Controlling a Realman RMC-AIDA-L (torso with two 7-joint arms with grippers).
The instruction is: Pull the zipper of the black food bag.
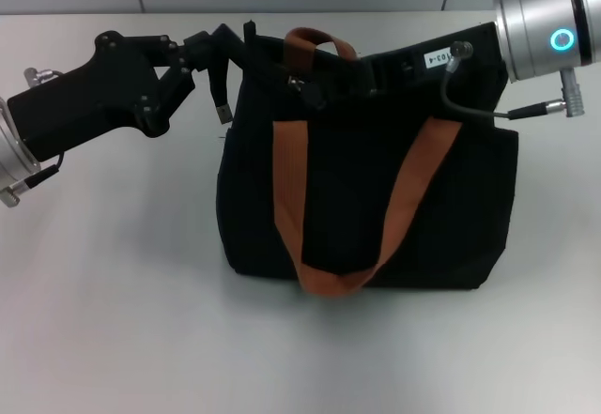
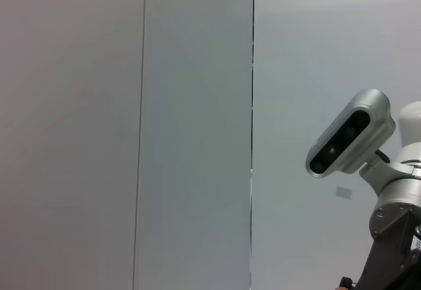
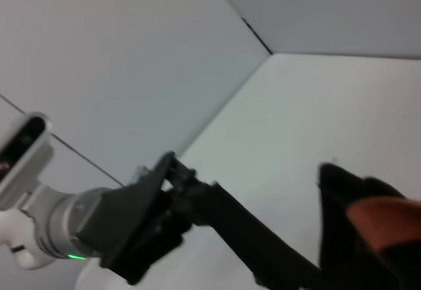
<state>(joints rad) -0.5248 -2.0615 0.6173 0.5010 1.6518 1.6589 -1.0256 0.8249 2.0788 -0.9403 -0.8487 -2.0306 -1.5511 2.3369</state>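
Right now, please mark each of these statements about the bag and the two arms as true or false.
1. The black food bag stands upright on the table. True.
2. The bag's straps are blue. False: both handles are orange-brown.
3. The left end effector is at the bag's top left corner. True.
4. The right arm is parked far from the bag. False: it reaches over the bag's top right edge.
5. One strap hangs down the bag's front. True.

We see open table point(image 1: 122, 320) in front of and left of the bag point(image 1: 366, 198); both arms crowd its top edge.
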